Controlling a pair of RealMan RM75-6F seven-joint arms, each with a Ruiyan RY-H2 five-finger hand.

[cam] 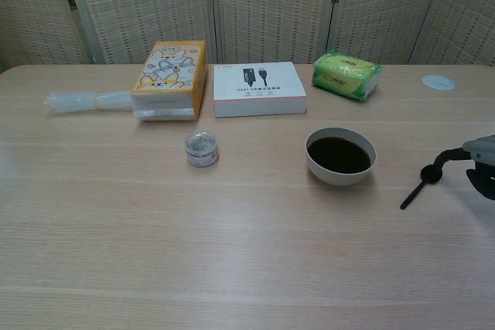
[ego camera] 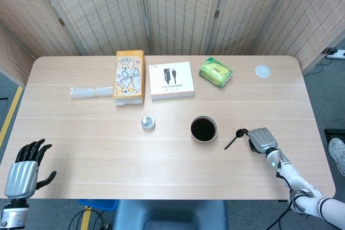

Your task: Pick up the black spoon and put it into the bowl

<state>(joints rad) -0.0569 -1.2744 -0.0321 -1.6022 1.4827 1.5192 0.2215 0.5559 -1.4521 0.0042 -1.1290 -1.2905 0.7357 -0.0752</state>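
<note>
Touching the bowl end of the black spoon [ego camera: 234, 138], my right hand [ego camera: 261, 139] does not hold it; it lies on the table, handle angling toward me. That puts the spoon right of the white bowl [ego camera: 204, 129], apart from its rim. My left hand [ego camera: 22, 168] hangs off the table's [ego camera: 81, 149] near left corner, fingers spread, holding nothing

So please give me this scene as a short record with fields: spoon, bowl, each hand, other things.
spoon: black, tilted, bowl end at right hand, handle free, beside the bowl
bowl: white outside, dark inside, on table
right hand: fingertip touches spoon, holds nothing
left hand: fingers spread, holds nothing
other things: orange box, white box, green pack, small tin
</note>
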